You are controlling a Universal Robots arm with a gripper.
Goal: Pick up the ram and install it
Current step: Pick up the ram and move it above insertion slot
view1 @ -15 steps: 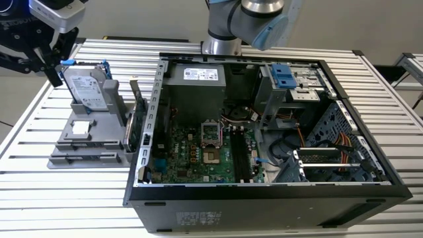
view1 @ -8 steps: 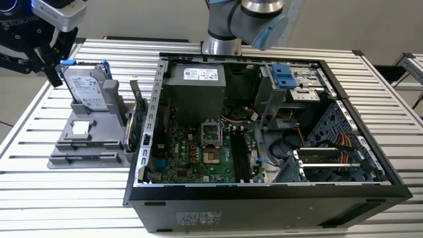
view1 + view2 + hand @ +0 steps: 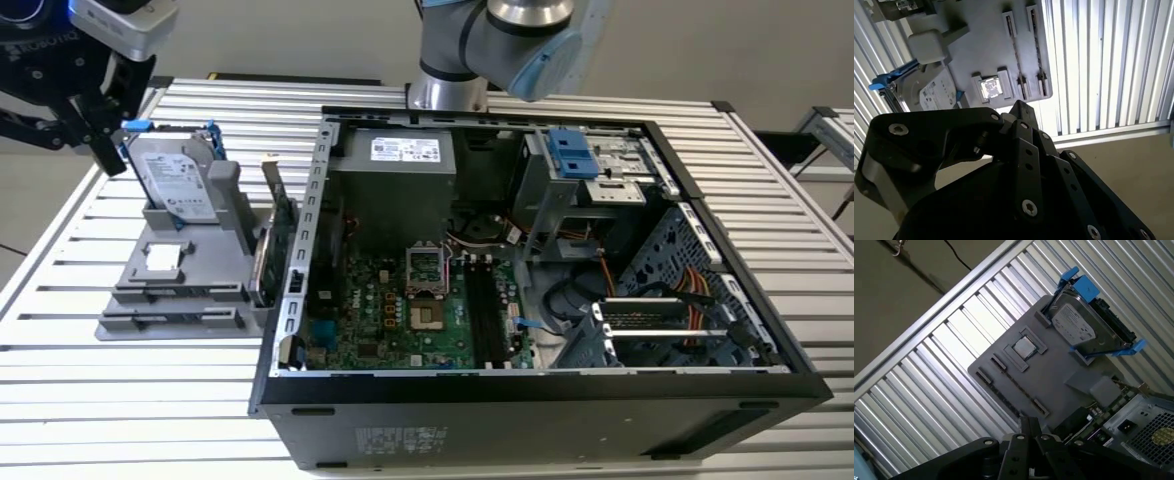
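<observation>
My gripper (image 3: 102, 150) hangs at the exterior view's far left, above the back corner of the grey parts holder (image 3: 174, 325) and beside the hard drive. In both wrist views its black fingertips (image 3: 1019, 107) (image 3: 1029, 424) meet with nothing between them. Below them lies the holder (image 3: 979, 35) (image 3: 1054, 385) with its long narrow slots (image 3: 1014, 45) (image 3: 1014, 382). The ram is in these slots. The open computer case (image 3: 534, 395) lies on the table, its motherboard (image 3: 400, 310) facing up with black slots (image 3: 487, 315).
A silver hard drive with blue handles (image 3: 180, 180) (image 3: 1084, 330) stands in the holder. A small square chip (image 3: 163, 258) (image 3: 1024, 347) sits in the holder's recess. A green expansion card (image 3: 274, 250) stands between holder and case. The arm's base (image 3: 447, 90) rises behind the case.
</observation>
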